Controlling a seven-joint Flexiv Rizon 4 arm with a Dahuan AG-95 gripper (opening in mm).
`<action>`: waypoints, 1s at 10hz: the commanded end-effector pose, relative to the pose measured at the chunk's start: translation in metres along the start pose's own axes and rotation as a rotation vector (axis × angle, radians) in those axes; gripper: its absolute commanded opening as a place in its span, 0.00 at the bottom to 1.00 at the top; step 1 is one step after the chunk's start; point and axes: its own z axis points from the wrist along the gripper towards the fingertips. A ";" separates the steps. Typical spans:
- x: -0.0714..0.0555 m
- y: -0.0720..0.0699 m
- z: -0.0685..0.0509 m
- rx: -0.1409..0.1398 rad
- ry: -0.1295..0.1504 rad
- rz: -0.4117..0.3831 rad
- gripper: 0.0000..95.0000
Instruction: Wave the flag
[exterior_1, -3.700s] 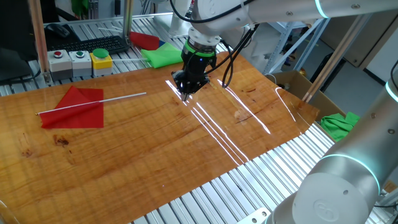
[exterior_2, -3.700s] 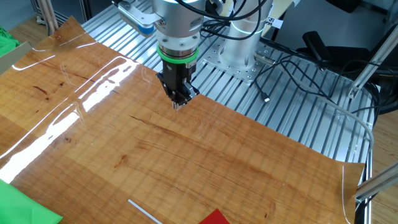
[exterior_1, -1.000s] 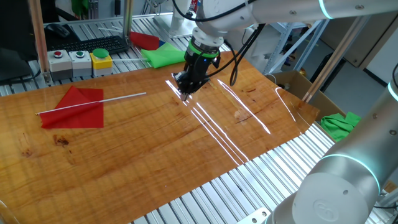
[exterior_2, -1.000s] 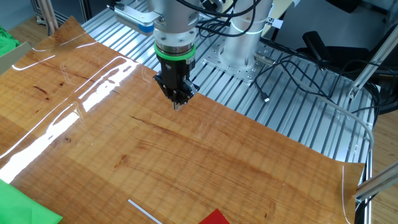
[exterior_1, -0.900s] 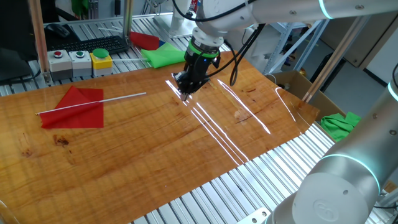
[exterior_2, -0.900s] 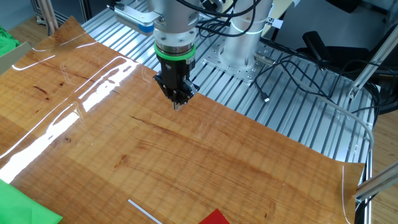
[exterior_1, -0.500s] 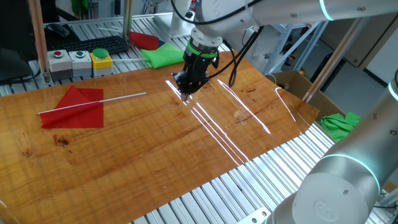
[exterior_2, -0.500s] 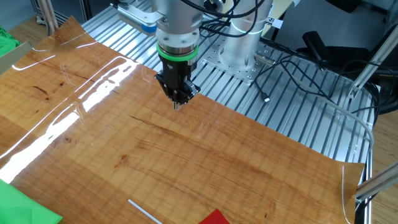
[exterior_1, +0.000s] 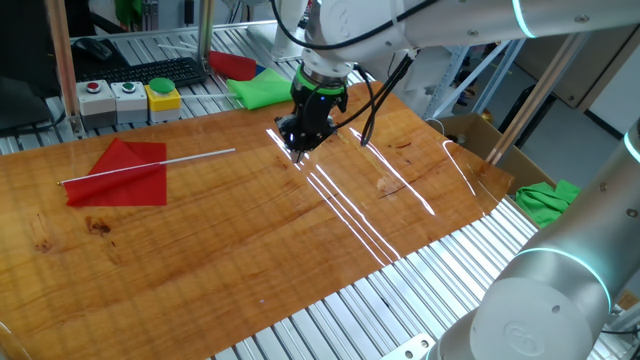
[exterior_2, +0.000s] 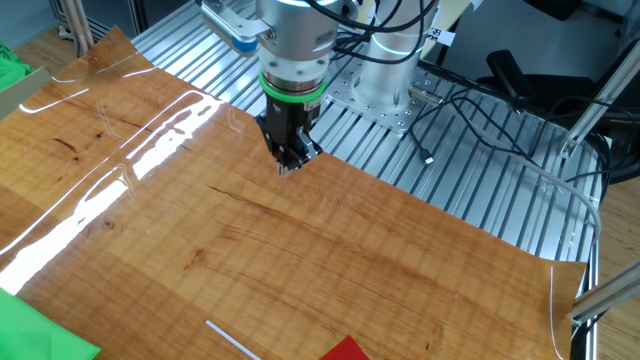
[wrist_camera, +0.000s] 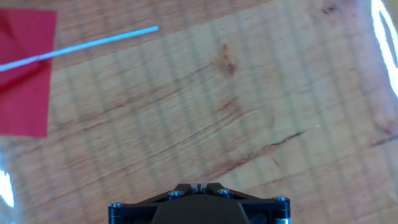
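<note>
Jaws are sitting pressed tight together, nothing pinched between them, as the gripper (exterior_1: 298, 153) is pointing straight down over the table (exterior_1: 300, 240). In the hand view the gripper (wrist_camera: 198, 186) is showing as a dark metal edge at the bottom centre, the two tips meeting in a hairline seam. From the other fixed view the gripper (exterior_2: 288, 170) is hanging well above the boards in the upper middle of the frame, a bright green ring circling the wrist above the black fingers; the tips are not touching the wood.

That table is looking glossy, a warm orange-brown wood with dark grain streaks and knots, and long white glare lines are running across it right of centre in the one fixed view. Ribbed aluminium rails are showing around its edges.

Over at the left of that view the flag (exterior_1: 125, 172) is lying flat on the wood, well apart from the gripper: a red cloth, soft and matte, roughly rectangular, with a thin straight white stick crossing its top and poking out to the right. The hand view is catching the flag (wrist_camera: 25, 81) in its upper left corner, stick slanting up toward the centre. In the other fixed view, only the flag (exterior_2: 345, 350) corner and stick tip are peeking in at the bottom edge.
</note>
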 end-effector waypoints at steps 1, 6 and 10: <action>0.000 0.000 0.000 0.008 0.013 0.045 0.00; 0.000 0.000 0.000 0.205 0.112 -0.088 0.00; 0.000 0.000 0.000 0.250 0.103 -0.112 0.00</action>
